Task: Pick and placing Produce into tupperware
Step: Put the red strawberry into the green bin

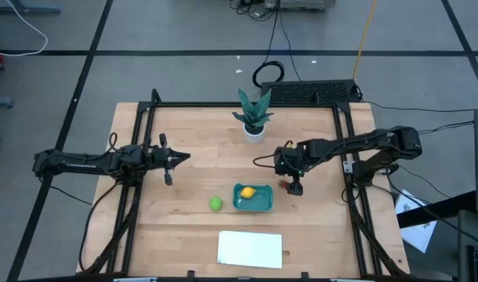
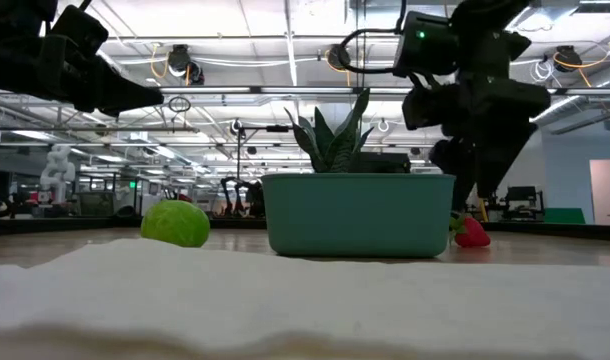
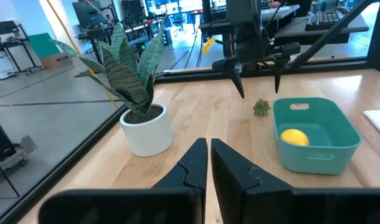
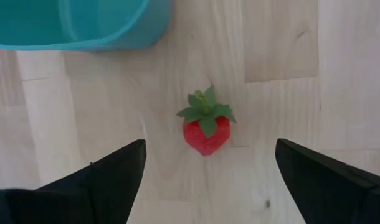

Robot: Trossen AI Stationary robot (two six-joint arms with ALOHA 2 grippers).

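Teal plastic, low-walled and rounded at the corners, the tupperware (image 1: pixel 253 199) sits on the wooden table (image 1: pixel 184 141) a little right of centre and toward the near edge, with the yellow toy fruit (image 1: pixel 247 191) lying inside it. The lime green toy fruit (image 1: pixel 215 204) rests on the bare wood just left of the tub, apart from its wall. The red toy strawberry (image 4: pixel 205 130), topped with green leaves, lies on the table just right of the tub's far right corner, not touching it. The right gripper (image 1: pixel 293 186) hangs directly over that strawberry with its two dark fingers (image 4: pixel 109 174) spread wide on either side of the fruit, touching nothing; in the low view its fingers point down beside the tub with the strawberry at table level below them. The left gripper (image 1: pixel 172 160) is held above the left half of the table, well apart from the produce, its fingers (image 3: pixel 193 165) pressed nearly together and empty. A green potted plant (image 1: pixel 254 114) in a white pot stands at the far middle of the table, and a flat white sheet (image 1: pixel 250 249) lies at the near edge, in front of the tub.
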